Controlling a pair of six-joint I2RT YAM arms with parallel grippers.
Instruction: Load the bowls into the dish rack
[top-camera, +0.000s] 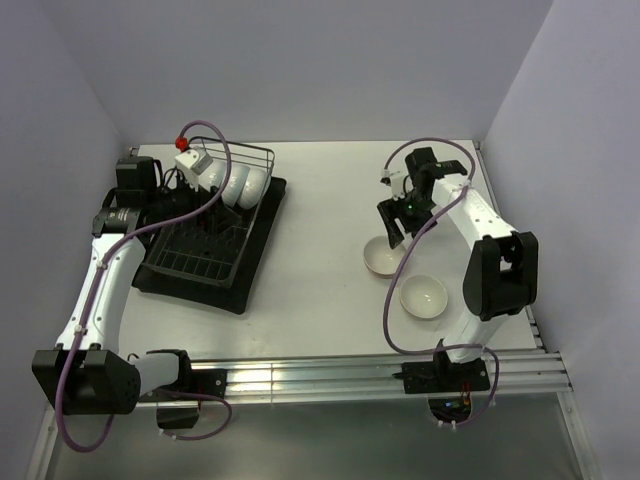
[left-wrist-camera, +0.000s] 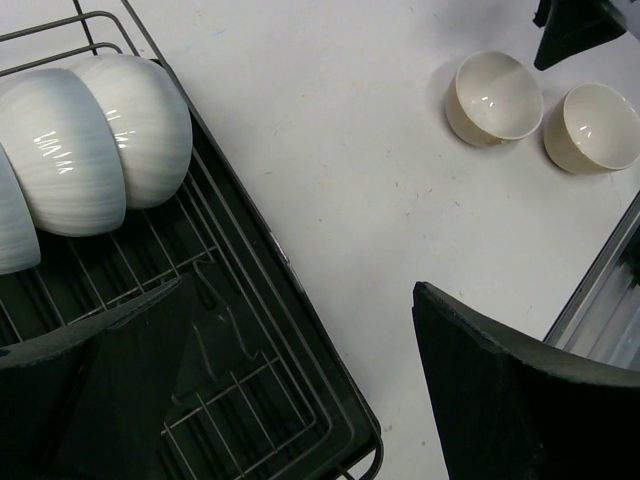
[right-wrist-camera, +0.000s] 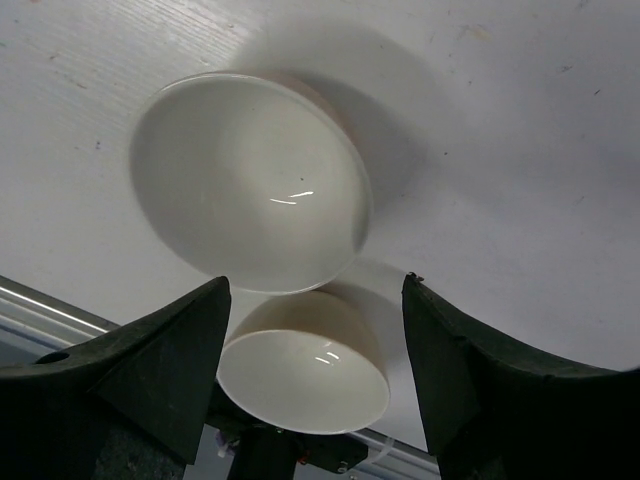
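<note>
Dish rack (top-camera: 190, 262), on a black tray (top-camera: 262, 232), lies beneath the left gripper (left-wrist-camera: 300, 290). Its jaws are spread wide with nothing between them. Three racked bowls (left-wrist-camera: 100, 140) stand on edge beyond one finger (left-wrist-camera: 100, 390).

Right gripper (right-wrist-camera: 315, 283): jaws spread, holding nothing. The nearer bowl (right-wrist-camera: 250, 180) sits upright just past the fingertips. The farther bowl (right-wrist-camera: 305, 370) shows in the gap between them.

Risk, as judged: the two loose bowls sit close, so closing on one rim could knock the other, and a glossy wall could slip from the pinch.

The right wrist view overlaps the loose bowls. The overhead view shows them just apart. The left wrist and overhead views show the free wire slots.
</note>
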